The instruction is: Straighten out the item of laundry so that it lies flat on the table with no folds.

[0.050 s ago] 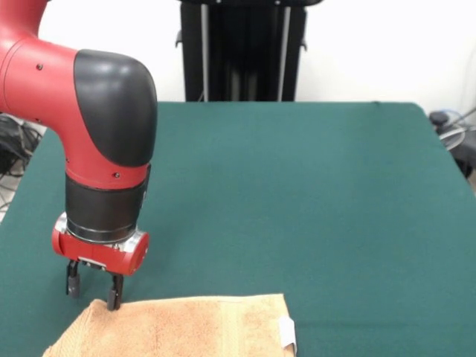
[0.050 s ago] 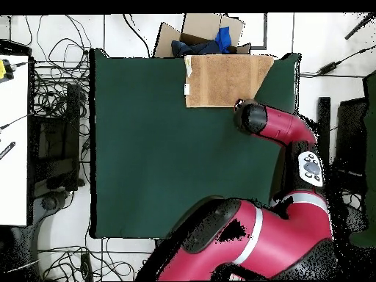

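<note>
The peach-orange towel point(image 1: 186, 327) lies at the near edge of the green table point(image 1: 297, 186), and the picture's bottom cuts it off. A white tag point(image 1: 287, 332) sits on its right edge. The part that shows looks mostly flat, with a woven band across it. My gripper point(image 1: 93, 288) points straight down at the towel's far left corner. It is open, and its right finger point(image 1: 113, 294) touches the towel's edge. From overhead the towel point(image 2: 224, 79) lies against the table's point(image 2: 147, 147) top edge. There the arm's wrist point(image 2: 251, 117) covers the gripper.
An open cardboard box point(image 2: 192, 35) holding blue cloth stands just beyond the table edge by the towel. Cables lie on the floor left of the table. A black stand point(image 1: 242, 48) rises behind the table's far side.
</note>
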